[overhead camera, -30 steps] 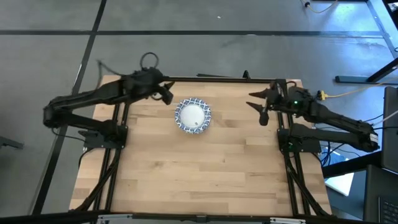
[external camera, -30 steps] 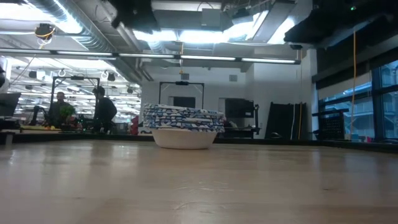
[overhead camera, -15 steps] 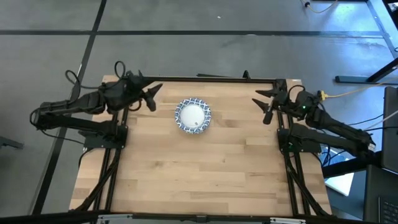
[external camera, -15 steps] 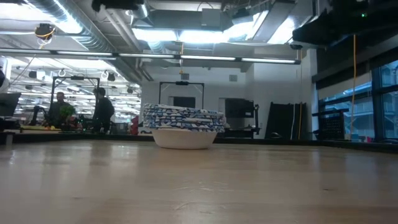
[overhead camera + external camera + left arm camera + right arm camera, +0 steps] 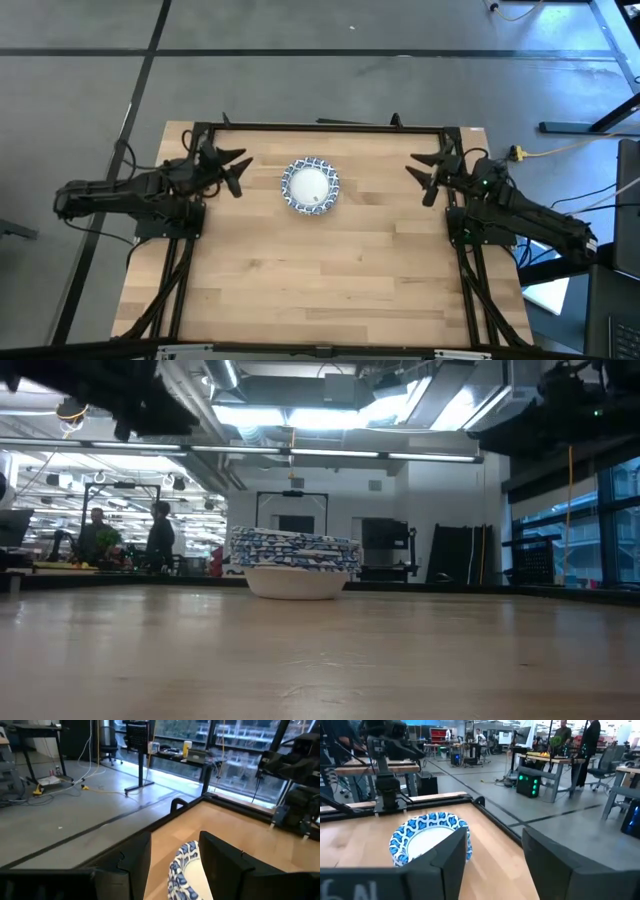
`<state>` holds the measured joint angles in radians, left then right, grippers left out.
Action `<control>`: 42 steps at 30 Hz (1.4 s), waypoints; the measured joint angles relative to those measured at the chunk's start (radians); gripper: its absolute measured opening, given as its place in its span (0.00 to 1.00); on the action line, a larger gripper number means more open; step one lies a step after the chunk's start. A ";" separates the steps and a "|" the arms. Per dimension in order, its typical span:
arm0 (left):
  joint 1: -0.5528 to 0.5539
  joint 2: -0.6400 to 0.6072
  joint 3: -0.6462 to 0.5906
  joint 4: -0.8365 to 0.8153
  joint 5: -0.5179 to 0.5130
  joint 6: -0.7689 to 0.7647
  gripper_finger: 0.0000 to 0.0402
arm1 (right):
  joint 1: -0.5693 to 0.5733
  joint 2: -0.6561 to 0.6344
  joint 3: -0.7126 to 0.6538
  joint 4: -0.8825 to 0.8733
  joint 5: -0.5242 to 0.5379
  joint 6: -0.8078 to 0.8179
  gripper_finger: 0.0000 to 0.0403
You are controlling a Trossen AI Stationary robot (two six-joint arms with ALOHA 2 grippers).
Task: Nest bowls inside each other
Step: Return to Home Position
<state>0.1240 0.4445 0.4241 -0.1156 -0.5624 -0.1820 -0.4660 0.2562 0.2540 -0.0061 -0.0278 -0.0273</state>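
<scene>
The left gripper [image 5: 238, 174] sits over the left edge of the table [image 5: 330, 280], beside the black frame [image 5: 320, 127]. Its fingers [image 5: 131, 865] are spread apart and grasp nothing. In the left wrist view, a patterned blue-and-white rim shows through the gap between them, with bare tabletop beyond.

The bowls [image 5: 310, 186] stand as one nested stack on the far half of the table. The stack is ahead of the left fingertips and apart from them, and nothing touches it. From above, only the top bowl shows, with a white inside and a wide patterned rim. In the low view, the bowls [image 5: 295, 563] appear as a white base under tightly layered rims. The number of rims cannot be read reliably there.

The right gripper [image 5: 420, 178] sits over the right edge of the table and points toward the stack. Its fingers [image 5: 447, 862] are released, with a clear gap and nothing held. The stack [image 5: 427, 840] lies ahead of these fingertips, farther from them than from the left fingertips.

Two people [image 5: 128, 538] stand in the room beyond the table.
</scene>
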 joint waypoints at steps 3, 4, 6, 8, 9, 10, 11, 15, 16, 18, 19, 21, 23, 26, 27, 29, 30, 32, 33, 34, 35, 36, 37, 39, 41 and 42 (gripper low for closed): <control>-0.001 -0.058 -0.078 0.039 0.023 -0.024 0.40 | 0.000 -0.017 -0.027 -0.001 0.000 0.030 0.48; -0.001 -0.077 -0.102 0.043 0.029 -0.038 0.40 | 0.000 -0.021 -0.034 -0.005 0.000 0.047 0.48; -0.001 -0.108 -0.143 0.038 0.033 -0.082 0.40 | 0.000 -0.027 -0.047 -0.006 0.000 0.068 0.48; -0.001 -0.131 -0.179 0.037 0.042 -0.126 0.40 | 0.000 -0.031 -0.064 -0.015 0.000 0.099 0.48; -0.001 -0.138 -0.196 0.036 0.049 -0.136 0.40 | 0.000 -0.031 -0.073 -0.018 0.000 0.108 0.48; -0.001 -0.143 -0.211 0.034 0.055 -0.152 0.40 | 0.000 -0.031 -0.082 -0.024 0.000 0.124 0.48; -0.001 -0.146 -0.223 0.033 0.056 -0.168 0.40 | 0.000 -0.030 -0.088 -0.028 0.000 0.134 0.48; -0.001 -0.146 -0.245 0.035 0.056 -0.192 0.40 | 0.000 -0.030 -0.097 -0.038 0.000 0.155 0.48; -0.001 -0.146 -0.248 0.035 0.056 -0.192 0.40 | 0.000 -0.030 -0.097 -0.044 0.000 0.156 0.48; -0.001 -0.146 -0.252 0.034 0.056 -0.181 0.40 | 0.000 -0.030 -0.097 -0.074 0.000 0.170 0.48; -0.001 -0.146 -0.253 0.033 0.056 -0.179 0.40 | 0.000 -0.030 -0.097 -0.091 0.000 0.179 0.48; -0.001 -0.146 -0.253 0.031 0.059 -0.179 0.40 | 0.000 -0.030 -0.097 -0.123 0.000 0.180 0.48; -0.001 -0.146 -0.253 0.025 0.072 -0.179 0.40 | 0.000 -0.030 -0.097 -0.137 0.000 0.179 0.48; -0.001 -0.146 -0.253 0.026 0.077 -0.182 0.40 | 0.000 -0.030 -0.097 -0.131 0.000 0.179 0.48; -0.001 -0.146 -0.253 0.026 0.077 -0.182 0.40 | 0.000 -0.030 -0.097 -0.132 0.000 0.179 0.48; -0.001 -0.146 -0.253 0.020 0.077 -0.182 0.40 | 0.000 -0.030 -0.097 -0.132 0.000 0.179 0.48; -0.001 -0.146 -0.253 0.011 0.077 -0.182 0.40 | 0.000 -0.030 -0.097 -0.133 0.000 0.178 0.48; -0.001 -0.146 -0.253 -0.016 0.078 -0.182 0.40 | 0.000 -0.030 -0.097 -0.132 0.000 0.175 0.48; -0.001 -0.146 -0.253 -0.036 0.079 -0.182 0.40 | 0.000 -0.030 -0.097 -0.131 0.000 0.172 0.48; -0.001 -0.145 -0.253 -0.060 0.083 -0.183 0.40 | 0.000 -0.030 -0.097 -0.132 0.000 0.171 0.48; -0.001 -0.145 -0.253 -0.083 0.094 -0.188 0.40 | 0.000 -0.030 -0.097 -0.133 0.000 0.170 0.48; -0.001 -0.144 -0.253 -0.098 0.103 -0.200 0.40 | 0.000 -0.030 -0.097 -0.136 0.000 0.170 0.48; -0.001 -0.144 -0.253 -0.103 0.109 -0.206 0.40 | 0.000 -0.030 -0.097 -0.138 0.000 0.168 0.48; -0.001 -0.145 -0.253 -0.103 0.115 -0.207 0.40 | 0.000 -0.030 -0.097 -0.137 -0.001 0.154 0.48; -0.001 -0.145 -0.253 -0.093 0.115 -0.208 0.40 | 0.000 -0.030 -0.097 -0.133 -0.001 0.153 0.48; -0.001 -0.145 -0.253 -0.081 0.114 -0.208 0.40 | 0.000 -0.030 -0.097 -0.133 -0.001 0.153 0.48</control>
<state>0.1226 0.2996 0.1711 -0.1967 -0.4481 -0.3898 -0.4656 0.2264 0.1570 -0.1394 -0.0285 0.1261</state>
